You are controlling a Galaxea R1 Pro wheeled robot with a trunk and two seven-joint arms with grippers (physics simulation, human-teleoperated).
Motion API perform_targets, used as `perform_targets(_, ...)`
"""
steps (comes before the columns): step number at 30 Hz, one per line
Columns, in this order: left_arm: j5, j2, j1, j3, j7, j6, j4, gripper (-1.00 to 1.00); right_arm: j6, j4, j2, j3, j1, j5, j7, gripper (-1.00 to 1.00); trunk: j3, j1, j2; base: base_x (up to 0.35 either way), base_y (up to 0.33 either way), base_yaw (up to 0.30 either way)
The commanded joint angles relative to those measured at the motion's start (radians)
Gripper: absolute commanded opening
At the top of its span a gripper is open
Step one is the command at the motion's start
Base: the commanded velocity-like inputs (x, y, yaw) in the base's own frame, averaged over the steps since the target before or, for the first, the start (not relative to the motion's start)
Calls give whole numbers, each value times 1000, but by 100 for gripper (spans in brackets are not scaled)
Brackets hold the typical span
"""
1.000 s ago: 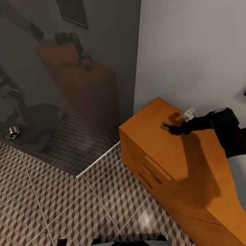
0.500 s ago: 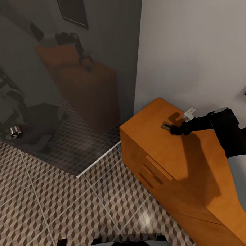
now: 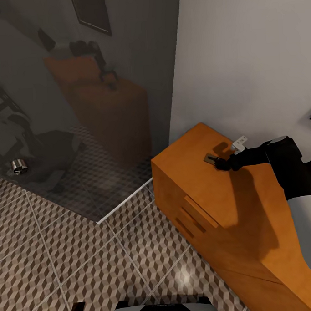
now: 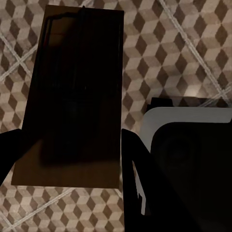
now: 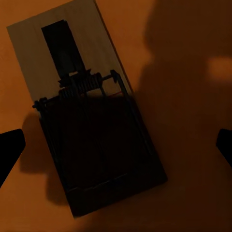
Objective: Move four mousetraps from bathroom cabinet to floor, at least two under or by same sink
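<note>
Currently the right pincer point(image 3: 216, 162), spread apart, straddles a mousetrap point(image 5: 92, 121) atop the cabinet point(image 3: 212, 202); closing comes next. Left pincer point(image 4: 67, 154) clamps another mousetrap point(image 4: 77, 92).

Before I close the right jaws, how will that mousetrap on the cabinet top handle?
The mousetrap looks like a thin, rigid wooden board, so probably stiff and light. It lies flat on the smooth cabinet top, so it may slide rather than tip. Its wire spring parts could snag or shift under the right gripper.
</note>
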Motion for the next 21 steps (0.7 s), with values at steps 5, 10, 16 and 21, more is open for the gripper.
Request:
perform_targets(5,-5,0,-2,8,4,-7,5,-100,4,11,1,1,0,7,5,100,-2,1,-1,0,0,0)
perform_targets(10,-5,0,-2,8,4,-7,5,-100,4,19,1,1,0,7,5,100,-2,1,-1,0,0,0)
perform_targets(16,-5,0,-2,8,4,-7,5,-100,-41,41,1,1,0,7,5,100,-2,1,-1,0,0,0)
perform_targets(21,-5,0,-2,8,4,-7,5,-100,-68,63,1,1,0,7,5,100,-2,1,-1,0,0,0)
